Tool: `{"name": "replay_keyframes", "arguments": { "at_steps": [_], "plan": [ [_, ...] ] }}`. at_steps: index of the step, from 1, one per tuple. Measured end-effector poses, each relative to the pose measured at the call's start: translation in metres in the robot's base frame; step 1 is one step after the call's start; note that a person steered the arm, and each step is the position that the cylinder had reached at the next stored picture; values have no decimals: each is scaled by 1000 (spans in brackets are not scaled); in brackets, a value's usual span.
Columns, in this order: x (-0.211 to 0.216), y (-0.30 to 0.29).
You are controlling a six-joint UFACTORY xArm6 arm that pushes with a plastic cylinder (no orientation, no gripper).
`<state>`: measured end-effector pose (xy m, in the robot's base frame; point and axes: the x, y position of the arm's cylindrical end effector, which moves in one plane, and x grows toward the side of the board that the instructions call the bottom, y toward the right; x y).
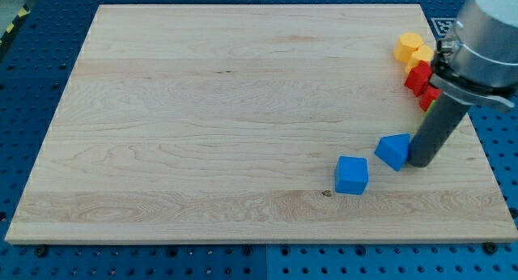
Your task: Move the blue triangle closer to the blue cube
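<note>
- No gripper is fitted, so nothing is grasped or released; the arm ends in a dark rod, and my tip (421, 162) is set on the wooden board (202, 110) near its right edge.
- My tip is seen just right of the blue triangle (393, 150), touching it or all but touching it; true contact cannot be judged.
- The blue triangle is placed in the board's lower right part, its darker sloped face turned towards the view's bottom left; its long axis cannot be made out.
- The blue cube (351, 175) is found just down and left of the triangle, a narrow gap of board showing between them.
- Yellow blocks (413, 48) and red blocks (419, 78) are clustered at the right edge, partly hidden by the arm.
</note>
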<state>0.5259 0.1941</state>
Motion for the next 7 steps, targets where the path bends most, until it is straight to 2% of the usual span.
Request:
{"name": "replay_keyframes", "arguments": {
  "at_steps": [1,3,5,6,7],
  "plan": [
    [2,-13],
    [-23,-13],
    [-11,-28],
    [-23,-38],
    [-54,-38]
  ]
}}
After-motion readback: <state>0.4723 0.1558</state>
